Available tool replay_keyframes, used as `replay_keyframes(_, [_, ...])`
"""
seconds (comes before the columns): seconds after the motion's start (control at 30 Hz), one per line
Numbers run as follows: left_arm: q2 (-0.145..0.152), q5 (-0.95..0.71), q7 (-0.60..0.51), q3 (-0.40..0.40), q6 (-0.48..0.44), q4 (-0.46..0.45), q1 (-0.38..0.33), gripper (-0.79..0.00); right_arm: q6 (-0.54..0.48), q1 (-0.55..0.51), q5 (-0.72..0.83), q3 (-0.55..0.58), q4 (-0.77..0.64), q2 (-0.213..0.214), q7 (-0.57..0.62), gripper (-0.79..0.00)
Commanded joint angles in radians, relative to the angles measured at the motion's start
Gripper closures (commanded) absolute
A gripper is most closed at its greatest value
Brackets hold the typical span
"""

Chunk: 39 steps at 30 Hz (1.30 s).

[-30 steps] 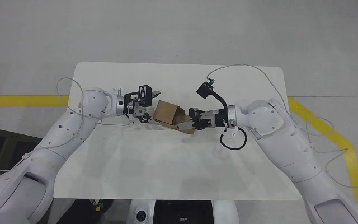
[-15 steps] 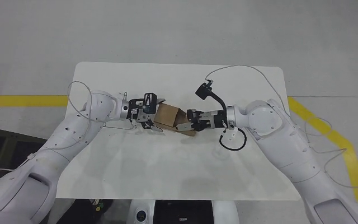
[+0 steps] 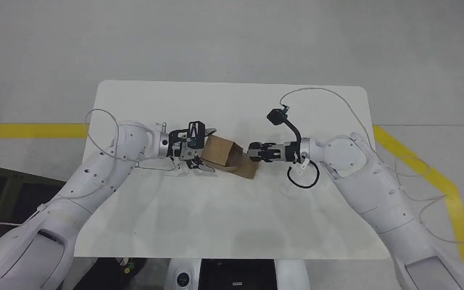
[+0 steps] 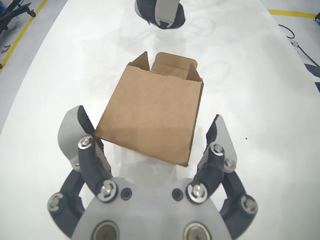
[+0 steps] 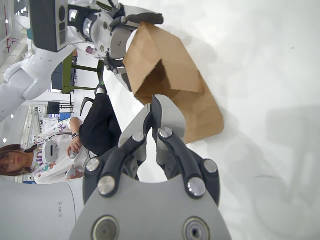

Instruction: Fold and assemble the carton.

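A brown cardboard carton [image 3: 222, 151] lies on its side in the middle of the white table [image 3: 217, 101]. Its open end with raised flaps [image 4: 172, 66] faces my right gripper, and one long flap [image 5: 202, 116] lies flat on the table. My left gripper [image 3: 201, 151] is open and straddles the carton's closed end [image 4: 150, 116]. One fingertip [image 4: 81, 116] touches a corner, while the other [image 4: 216, 126] stands a little apart. My right gripper [image 5: 153, 101] is shut with nothing in it, just off the flat flap and above the table [image 4: 160, 13].
Bare white table lies all around the carton, with wide room toward the far edge and the front edge [image 3: 217, 255]. A thin grey cable [image 3: 319, 88] loops over the right arm. Yellow floor tape [image 3: 36, 130] runs beside the table.
My left gripper has closed in on the carton's closed end. The right gripper has closed with nothing in it and drawn back to the right, and the carton lies much as before.
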Motion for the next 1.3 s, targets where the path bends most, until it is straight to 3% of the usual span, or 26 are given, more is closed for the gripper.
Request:
replay_keyframes(0.0, [-0.001, -0.010, -0.017, -0.004, 0.000, -0.006, 0.006, -0.785, -0.003, 0.016, 0.001, -0.010, 0.032, -0.005, 0.000, 0.000])
replay_keyframes(0.7, [-0.009, -0.067, -0.115, -0.052, 0.016, -0.044, 0.048, -0.785, -0.028, 0.171, 0.105, -0.214, 0.252, -0.120, 0.038, 0.000])
replay_keyframes(1.27, [-0.010, -0.056, -0.129, -0.084, 0.004, -0.063, 0.072, -0.785, -0.111, 0.246, 0.203, -0.285, 0.430, -0.204, 0.062, 0.000])
